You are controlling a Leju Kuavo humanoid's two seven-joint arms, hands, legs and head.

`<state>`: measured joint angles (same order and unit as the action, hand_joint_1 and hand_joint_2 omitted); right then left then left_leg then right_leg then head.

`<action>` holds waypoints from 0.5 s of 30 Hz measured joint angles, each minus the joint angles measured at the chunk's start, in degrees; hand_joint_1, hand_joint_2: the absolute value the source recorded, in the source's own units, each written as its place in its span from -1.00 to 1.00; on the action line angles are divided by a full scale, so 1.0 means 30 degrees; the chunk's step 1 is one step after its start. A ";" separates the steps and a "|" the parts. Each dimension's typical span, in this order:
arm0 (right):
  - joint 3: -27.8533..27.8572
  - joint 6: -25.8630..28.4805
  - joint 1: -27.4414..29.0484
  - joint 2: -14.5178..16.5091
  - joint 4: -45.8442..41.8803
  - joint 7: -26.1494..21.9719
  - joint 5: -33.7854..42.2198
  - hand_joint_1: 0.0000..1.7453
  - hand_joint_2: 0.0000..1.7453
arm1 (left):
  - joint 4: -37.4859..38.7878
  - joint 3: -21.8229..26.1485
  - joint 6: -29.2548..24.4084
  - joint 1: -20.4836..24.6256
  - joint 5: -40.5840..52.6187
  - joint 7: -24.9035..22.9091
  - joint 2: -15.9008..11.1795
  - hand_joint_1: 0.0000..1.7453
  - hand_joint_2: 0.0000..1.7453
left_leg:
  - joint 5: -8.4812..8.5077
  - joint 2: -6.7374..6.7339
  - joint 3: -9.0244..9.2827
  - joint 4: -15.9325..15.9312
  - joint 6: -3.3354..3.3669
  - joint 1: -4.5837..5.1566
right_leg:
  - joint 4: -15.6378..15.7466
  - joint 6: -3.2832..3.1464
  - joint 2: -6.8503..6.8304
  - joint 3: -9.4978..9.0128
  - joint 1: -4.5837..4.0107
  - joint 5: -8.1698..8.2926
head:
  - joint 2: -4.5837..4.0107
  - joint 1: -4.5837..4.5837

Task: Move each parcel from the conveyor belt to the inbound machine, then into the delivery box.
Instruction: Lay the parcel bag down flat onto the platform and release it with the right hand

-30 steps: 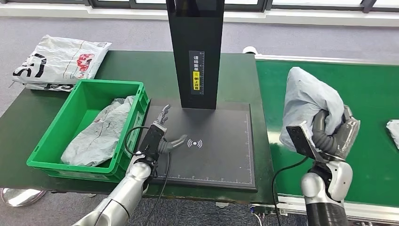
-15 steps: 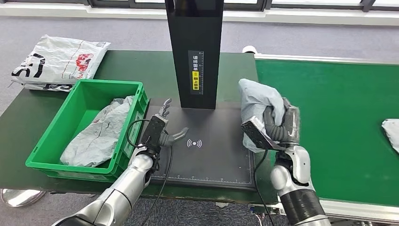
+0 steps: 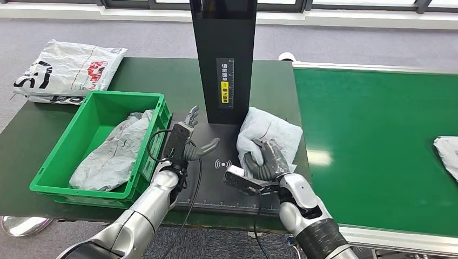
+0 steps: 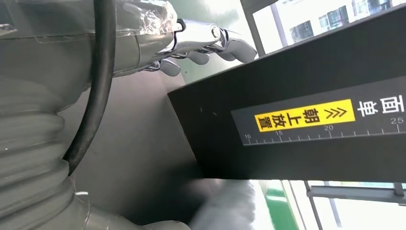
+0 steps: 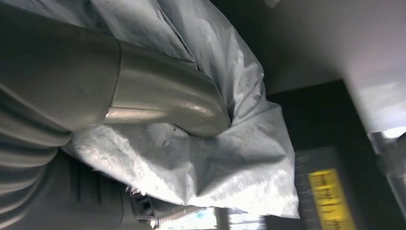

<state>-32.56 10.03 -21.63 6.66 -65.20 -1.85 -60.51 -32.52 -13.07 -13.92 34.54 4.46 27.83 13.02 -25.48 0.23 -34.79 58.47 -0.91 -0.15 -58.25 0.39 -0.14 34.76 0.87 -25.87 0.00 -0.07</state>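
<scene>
So the grey parcel (image 3: 270, 132) is gripped by the right hand (image 3: 264, 162) on the scan pad (image 3: 216, 186) beneath it, empty left hand (image 3: 189, 143) spread wide nearby, green crate (image 3: 65, 156) handoff probably needed next.

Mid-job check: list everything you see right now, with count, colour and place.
Grey parcel: 1, pale grey, on the scanner plate's right side, gripped by the right hand.
Inbound machine: 1, black column with yellow label, standing over a black plate.
Delivery box: 1, green crate, left of the plate.
Parcel in the crate: 1, grey.
Printed bag: 1, white with red and black print, table's far left corner.
Conveyor belt: 1, green, right side.
Parcel on the belt: 1, pale grey, right edge.
Left hand: fingers apart, above the plate's left edge.
Right hand: gripping the grey parcel.
</scene>
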 joint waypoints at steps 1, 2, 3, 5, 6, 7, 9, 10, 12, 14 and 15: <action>-0.0256 -0.0073 0.0061 -0.0033 0.0000 -0.0016 -0.0024 1.00 1.00 | 0.0000 0.0000 0.0003 0.0027 -0.0005 -0.0022 0.0026 -1.00 1.00 | -0.0002 -0.0001 0.0000 0.0000 0.0000 0.0000 | 0.0000 0.0000 0.0002 0.0001 0.0001 0.0000 | 0.0000 0.0000; -0.0459 -0.0115 0.0099 -0.0066 0.0000 -0.0016 -0.0027 1.00 1.00 | 0.0000 0.0000 0.0009 0.0052 -0.0007 -0.0031 0.0049 -1.00 1.00 | -0.0003 -0.0001 0.0000 0.0000 0.0000 0.0000 | 0.0001 0.0000 0.0003 0.0002 0.0001 0.0000 | 0.0000 0.0000; -0.0599 -0.0147 0.0111 -0.0095 0.0000 -0.0016 -0.0027 1.00 1.00 | 0.0000 0.0000 0.0016 0.0075 -0.0007 -0.0038 0.0069 -1.00 1.00 | -0.0003 -0.0002 0.0000 0.0000 -0.0001 0.0000 | 0.0001 0.0001 0.0003 0.0002 0.0001 0.0000 | 0.0000 0.0000; -0.0819 -0.0273 0.0112 -0.0157 0.0000 -0.0064 -0.0040 0.93 1.00 | 0.0000 0.0000 0.0080 0.0121 -0.0007 -0.0060 0.0100 -1.00 1.00 | -0.0003 -0.0002 0.0002 0.0000 -0.0001 0.0000 | 0.0001 0.0000 0.0004 0.0001 0.0000 0.0001 | 0.0000 0.0000; -0.0929 -0.0400 0.0112 -0.0181 0.0000 -0.0129 -0.0057 0.50 1.00 | 0.0000 0.0000 0.0137 0.0153 -0.0007 -0.0093 0.0115 -1.00 1.00 | -0.0002 -0.0002 0.0003 0.0001 -0.0001 0.0000 | 0.0001 0.0000 0.0005 0.0001 0.0000 0.0002 | 0.0000 0.0000; -0.1038 -0.0559 0.0117 -0.0199 -0.0005 -0.0211 -0.0098 0.00 1.00 | 0.0000 0.0000 0.0209 0.0193 -0.0007 -0.0147 0.0138 -1.00 1.00 | -0.0001 -0.0002 0.0005 0.0001 -0.0002 0.0000 | 0.0000 -0.0001 0.0005 0.0001 -0.0001 0.0003 | 0.0000 0.0000; -0.1235 -0.0818 0.0163 -0.0215 -0.0104 -0.0319 -0.0261 -0.93 1.00 | 0.0000 0.0000 0.0328 0.0308 -0.0016 -0.0297 0.0213 -1.00 1.00 | 0.0001 -0.0002 0.0006 0.0002 -0.0004 0.0000 | 0.0000 -0.0002 0.0006 0.0000 -0.0001 0.0005 | 0.0000 0.0000; -0.1328 -0.0870 0.0193 -0.0215 -0.0210 -0.0310 -0.0390 -1.00 1.00 | 0.0002 0.0000 0.0361 0.0376 -0.0038 -0.0350 0.0257 -1.00 1.00 | 0.0002 -0.0002 0.0005 0.0002 -0.0004 -0.0001 | 0.0000 -0.0003 0.0007 0.0000 -0.0002 0.0005 | 0.0000 0.0000; -0.1470 -0.0808 0.0231 -0.0195 -0.0523 -0.0133 -0.0693 -1.00 1.00 | 0.0009 0.0000 0.0377 0.0522 -0.0089 -0.0384 0.0348 -1.00 1.00 | 0.0002 -0.0002 0.0004 0.0002 -0.0004 -0.0001 | -0.0001 -0.0003 0.0008 0.0001 -0.0002 0.0005 | 0.0000 0.0000; -0.1510 -0.0441 0.0238 -0.0142 -0.0990 0.0250 -0.1019 -1.00 1.00 | 0.0029 -0.0002 0.0377 0.0666 -0.0155 -0.0340 0.0448 -1.00 1.00 | 0.0002 -0.0002 0.0005 0.0002 -0.0004 0.0000 | -0.0001 -0.0003 0.0008 0.0002 -0.0002 0.0005 | 0.0000 0.0000; -0.1484 -0.0133 0.0256 -0.0118 -0.1298 0.0427 -0.1132 -1.00 1.00 | 0.0042 -0.0002 0.0375 0.0729 -0.0212 -0.0297 0.0499 -1.00 1.00 | 0.0002 -0.0003 0.0005 0.0002 -0.0004 0.0000 | -0.0001 -0.0003 0.0008 0.0003 -0.0001 0.0005 | 0.0000 0.0000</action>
<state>-37.01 9.63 -20.86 6.30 -69.09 -0.57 -63.90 -32.40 -13.08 -12.79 36.73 3.82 26.94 14.52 -25.47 0.23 -34.78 58.47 -0.93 -0.16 -58.25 0.38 -0.11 34.77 0.87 -25.86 0.00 -0.07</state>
